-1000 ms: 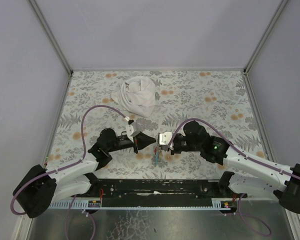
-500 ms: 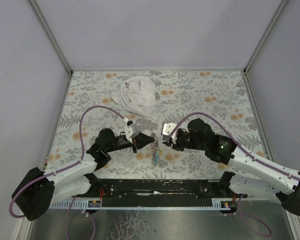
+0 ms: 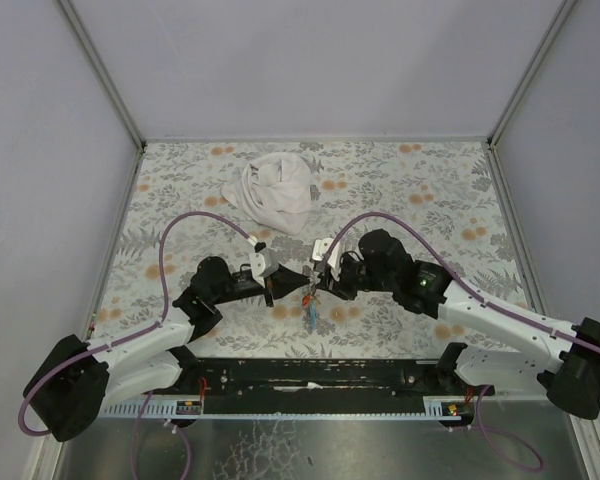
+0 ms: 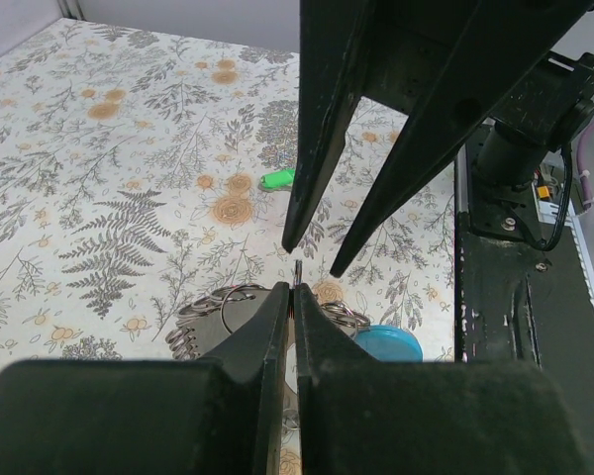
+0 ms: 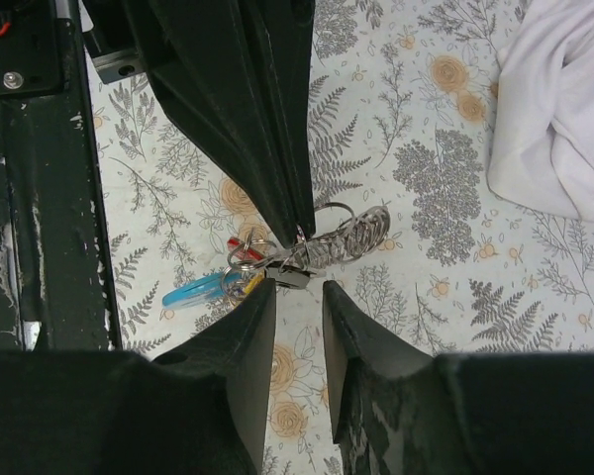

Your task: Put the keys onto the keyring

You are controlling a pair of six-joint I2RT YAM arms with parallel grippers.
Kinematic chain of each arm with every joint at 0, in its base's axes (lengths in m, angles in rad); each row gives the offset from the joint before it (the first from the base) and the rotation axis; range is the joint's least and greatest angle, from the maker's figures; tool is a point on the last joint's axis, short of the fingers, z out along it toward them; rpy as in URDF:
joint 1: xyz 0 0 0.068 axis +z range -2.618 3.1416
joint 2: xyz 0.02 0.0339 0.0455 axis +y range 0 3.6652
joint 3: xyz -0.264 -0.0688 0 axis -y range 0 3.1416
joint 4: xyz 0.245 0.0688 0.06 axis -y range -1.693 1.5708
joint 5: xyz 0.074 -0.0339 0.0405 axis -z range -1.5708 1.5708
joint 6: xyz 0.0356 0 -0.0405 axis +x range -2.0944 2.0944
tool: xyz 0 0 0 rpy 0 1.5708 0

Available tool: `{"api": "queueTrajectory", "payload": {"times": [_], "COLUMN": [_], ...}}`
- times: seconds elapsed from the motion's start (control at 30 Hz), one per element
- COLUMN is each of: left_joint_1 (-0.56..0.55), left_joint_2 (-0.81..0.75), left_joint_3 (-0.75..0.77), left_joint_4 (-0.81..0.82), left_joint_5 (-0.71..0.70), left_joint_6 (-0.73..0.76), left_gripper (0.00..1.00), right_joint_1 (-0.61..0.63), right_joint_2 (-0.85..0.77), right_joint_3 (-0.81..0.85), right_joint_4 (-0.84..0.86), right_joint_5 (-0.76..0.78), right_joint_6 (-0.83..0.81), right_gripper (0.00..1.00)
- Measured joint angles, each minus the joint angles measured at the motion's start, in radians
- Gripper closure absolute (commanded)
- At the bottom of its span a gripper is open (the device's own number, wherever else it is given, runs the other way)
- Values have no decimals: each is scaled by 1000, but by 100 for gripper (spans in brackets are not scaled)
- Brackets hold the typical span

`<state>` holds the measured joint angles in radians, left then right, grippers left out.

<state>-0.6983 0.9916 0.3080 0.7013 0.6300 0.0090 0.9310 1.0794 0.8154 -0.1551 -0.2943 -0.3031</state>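
Two grippers are nearly tip to tip in the top view, left gripper [image 3: 297, 284] and right gripper [image 3: 318, 284], the keyring [image 3: 308, 297] between them. Left wrist: the left jaws are pinched shut on the thin ring, a green key [image 4: 276, 179] lying loose beyond their tips. Right wrist: the right jaws stand parted and empty just short of the ring, a red key [image 5: 236, 242] just left of their tips.

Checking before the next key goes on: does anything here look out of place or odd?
One green key lies alone on the table, well apart from the keyring that the left gripper pinches. A white cloth sits crumpled toward the far side. Nothing looks damaged or spilled.
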Motion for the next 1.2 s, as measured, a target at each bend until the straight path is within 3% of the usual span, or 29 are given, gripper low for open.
{"api": "queueTrajectory", "payload": {"times": [0.33, 0.67, 0.93, 1.2], "left_joint_1": [0, 0, 0, 3], "left_joint_2": [2, 2, -21, -64], "left_joint_3": [0, 0, -19, -100], "left_joint_4": [0, 0, 48, 143], "left_joint_5": [21, 36, 3, -154], "left_joint_6": [4, 3, -55, -262], "left_gripper": [100, 99, 57, 46], "right_joint_1": [-27, -35, -38, -38], "right_joint_2": [34, 41, 44, 35], "right_joint_3": [0, 1, 3, 3], "right_joint_4": [48, 64, 63, 63], "right_joint_5": [-92, -131, -137, -143], "right_joint_6": [-23, -42, -60, -83], "right_gripper": [76, 100, 100, 100]}}
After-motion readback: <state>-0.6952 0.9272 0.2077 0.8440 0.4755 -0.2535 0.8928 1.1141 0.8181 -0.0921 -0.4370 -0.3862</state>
